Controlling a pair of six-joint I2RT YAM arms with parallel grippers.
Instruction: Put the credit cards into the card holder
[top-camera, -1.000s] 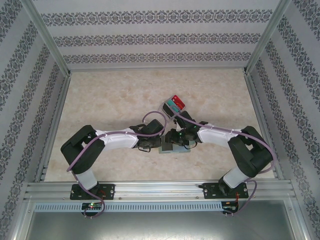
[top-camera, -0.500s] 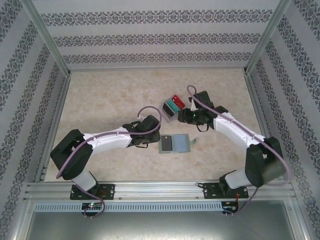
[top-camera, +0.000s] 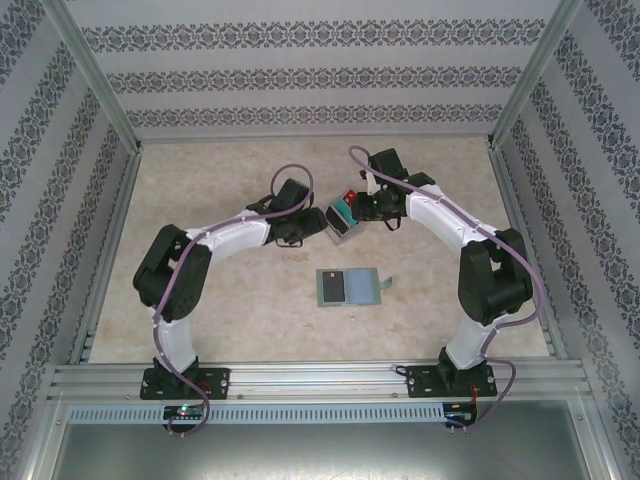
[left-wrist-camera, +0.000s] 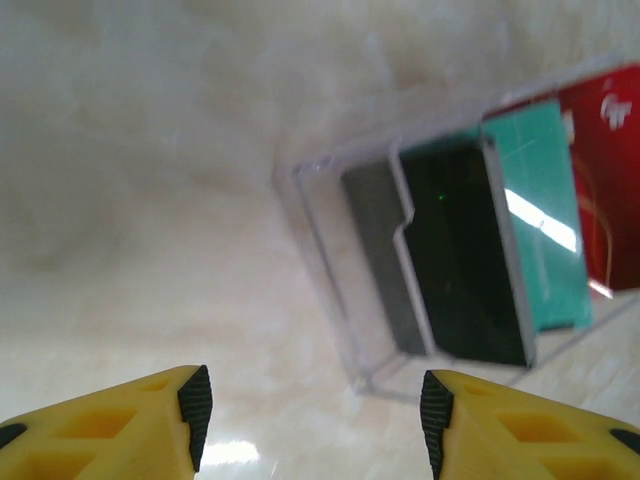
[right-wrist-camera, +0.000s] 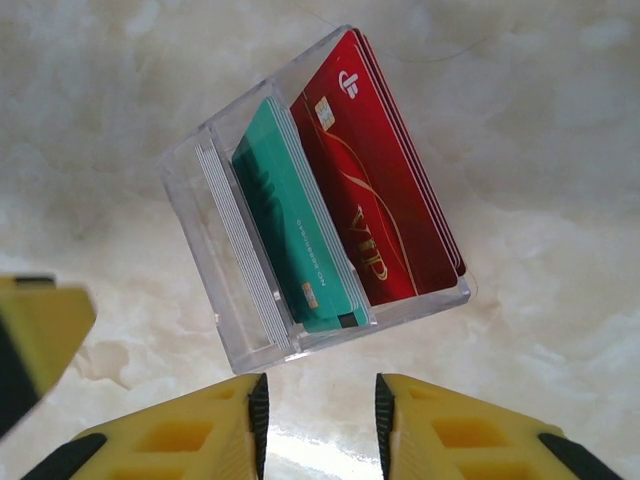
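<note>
Credit cards (right-wrist-camera: 390, 210), thin red and teal plastic, in clear plastic box (right-wrist-camera: 190, 200). Reaching step: left gripper (left-wrist-camera: 310, 405), right gripper (right-wrist-camera: 320, 405) both open, empty. Next: pinch one edge, lift.

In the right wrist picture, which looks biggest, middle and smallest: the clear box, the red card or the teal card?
Biggest: clear box
Middle: red card
Smallest: teal card, but only part of its face shows, so both cards may really match.

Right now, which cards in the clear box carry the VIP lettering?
The red cards at one end of the clear box: gold VIP lettering runs down the front one. The teal cards next to them carry only small print.
</note>
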